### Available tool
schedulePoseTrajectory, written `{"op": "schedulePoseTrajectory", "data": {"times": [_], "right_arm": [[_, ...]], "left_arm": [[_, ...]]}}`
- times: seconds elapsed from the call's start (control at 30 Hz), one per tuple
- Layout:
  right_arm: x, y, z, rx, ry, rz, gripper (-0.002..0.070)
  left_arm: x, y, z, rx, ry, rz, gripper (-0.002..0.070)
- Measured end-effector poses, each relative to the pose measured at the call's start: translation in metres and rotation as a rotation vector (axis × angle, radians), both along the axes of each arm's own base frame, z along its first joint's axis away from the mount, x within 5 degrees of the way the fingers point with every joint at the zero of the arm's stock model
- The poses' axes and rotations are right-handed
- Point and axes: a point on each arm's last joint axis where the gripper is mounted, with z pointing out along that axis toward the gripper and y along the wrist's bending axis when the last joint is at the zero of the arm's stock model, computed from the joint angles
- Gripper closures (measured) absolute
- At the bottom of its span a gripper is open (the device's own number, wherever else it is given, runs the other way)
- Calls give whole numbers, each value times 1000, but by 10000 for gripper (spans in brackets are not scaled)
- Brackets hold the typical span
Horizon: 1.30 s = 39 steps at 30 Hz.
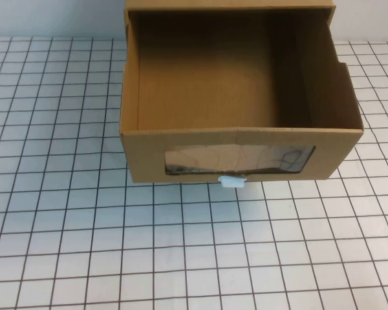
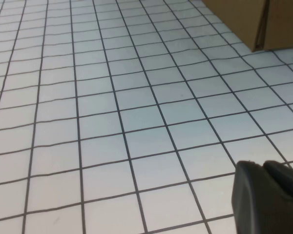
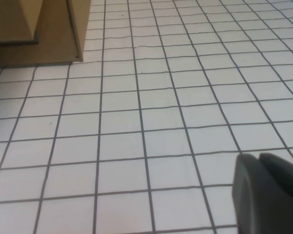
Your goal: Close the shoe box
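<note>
At the far middle of the gridded table stood the shoe box, its drawer pulled well out toward the robot and showing an empty brown interior. The front panel carried a wide clear window with a small white pull tab just below it. Neither arm appeared in the high view. The left end effector hung low over bare table, well apart from the box, whose corner showed only at the edge of its wrist view; the right end effector sat likewise on the other side (only a dark fingertip pair showed in each). Both were clenched, holding nothing.

The corrugated cardboard looked light and fairly stiff, though the thin walls and the window film would likely buckle under a hard poke. A flat push on the cardboard front beside the tab seemed the safest contact, with the outer sleeve perhaps needing bracing so it would not slide.
</note>
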Motion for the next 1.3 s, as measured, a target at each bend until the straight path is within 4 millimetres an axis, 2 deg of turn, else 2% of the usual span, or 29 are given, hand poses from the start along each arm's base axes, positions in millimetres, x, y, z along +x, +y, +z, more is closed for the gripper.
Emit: {"op": "schedulePoseTrajectory", "data": {"times": [1.0,1.13,1.3], "right_arm": [[0,0,1,4,-7,0,690],[2,0,8,4,-85,2,690],[3,1,30,6,-330,7,691]], "left_arm": [[0,0,1,14,-11,0,680],[2,-1,7,-3,-88,-12,680],[3,-5,30,-55,-339,-51,680]]}}
